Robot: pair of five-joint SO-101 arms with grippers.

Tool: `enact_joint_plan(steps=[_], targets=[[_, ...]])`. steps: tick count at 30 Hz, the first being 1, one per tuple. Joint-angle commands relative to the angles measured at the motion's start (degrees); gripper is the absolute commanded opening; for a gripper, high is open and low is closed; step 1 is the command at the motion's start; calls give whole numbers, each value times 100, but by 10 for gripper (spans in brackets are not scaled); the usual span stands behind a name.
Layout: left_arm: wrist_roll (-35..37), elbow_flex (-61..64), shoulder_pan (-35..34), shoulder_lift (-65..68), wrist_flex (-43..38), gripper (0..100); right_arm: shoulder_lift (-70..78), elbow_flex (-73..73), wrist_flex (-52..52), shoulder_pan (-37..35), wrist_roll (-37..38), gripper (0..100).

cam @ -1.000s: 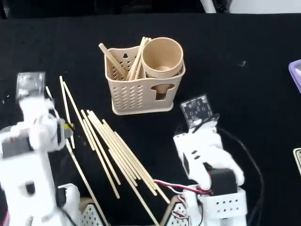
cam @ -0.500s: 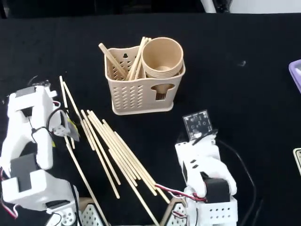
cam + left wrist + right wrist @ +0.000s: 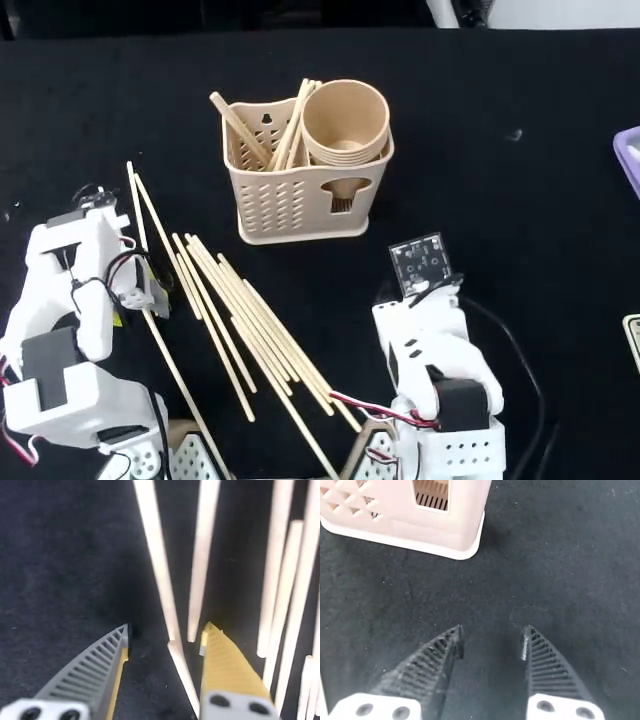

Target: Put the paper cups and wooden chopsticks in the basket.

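The beige basket [image 3: 300, 200] stands at the table's middle back, holding stacked paper cups [image 3: 345, 120] and a few wooden chopsticks [image 3: 289, 128]. Several loose chopsticks [image 3: 250, 320] lie fanned on the black table in front of it, to the left. My left gripper [image 3: 152, 290] is low over the leftmost sticks. In the left wrist view it [image 3: 166, 630] is open, with one chopstick [image 3: 155, 555] running between its fingers and another [image 3: 202, 555] beside it. My right gripper [image 3: 491, 630] is open and empty over bare table, just in front of the basket [image 3: 420, 520].
The right arm [image 3: 435, 350] sits at the front, right of the loose sticks. A purple object [image 3: 630, 155] lies at the right edge of the table. Black cloth lies bare to the right of the basket.
The left arm has come down from a raised pose to the leftmost loose chopsticks. The right arm came down slightly, then stayed still.
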Motion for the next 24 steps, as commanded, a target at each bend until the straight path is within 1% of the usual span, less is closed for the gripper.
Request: enact_joint_plan(steps=[1,8,13,17,21,24], targets=[[-88,207,418,62,26,226,-462,-22,-35,35,26,191],[-88,277,743,-62,97,116,-462,-22,-35,35,26,191],[-114,664,734,-958,97,120,-462,-22,-35,35,26,191],[-114,1182,734,-1591,-229,116,-462,-22,-35,35,26,191],[-114,1657,734,-2004,-431,116,-462,-22,-35,35,26,191],[-79,1727,734,-2171,-466,115,-462,-22,-35,26,26,191]])
